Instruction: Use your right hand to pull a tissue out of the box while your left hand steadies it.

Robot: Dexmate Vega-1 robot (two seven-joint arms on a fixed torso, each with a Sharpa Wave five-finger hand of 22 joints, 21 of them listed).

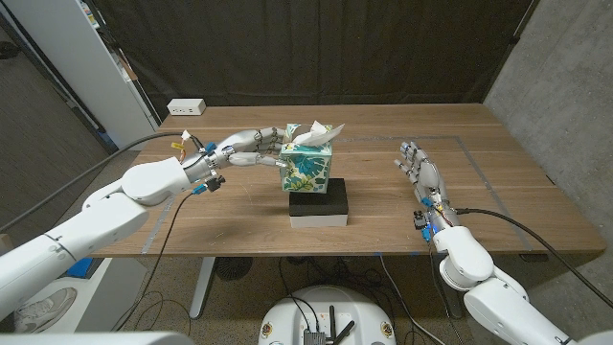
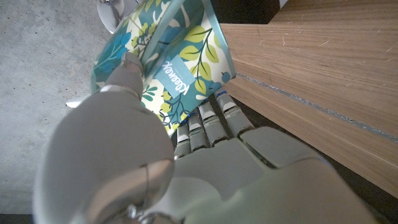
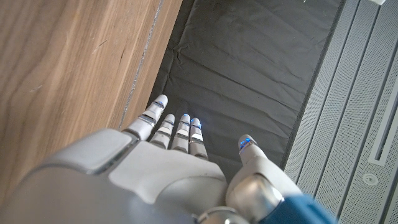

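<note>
Tissue box [image 1: 308, 170] is held above black-and-white block [image 1: 318, 206] mid-counter [image 1: 498, 192], white tissue [image 1: 321, 131] poking from top. Your left hand [image 1: 251, 149] grips box's side, fingers wrapped on it, likely bracing against upward tug. Your right hand [image 1: 420, 172] waits well apart, fingers spread, holding nothing. Next: bring it over tissue, pinch.

Looks like a lab: black curtain [image 1: 316, 48] behind wooden counter [image 1: 498, 182], bare concrete wall [image 1: 565, 86] right, grey cabinet [image 1: 86, 67] left.
</note>
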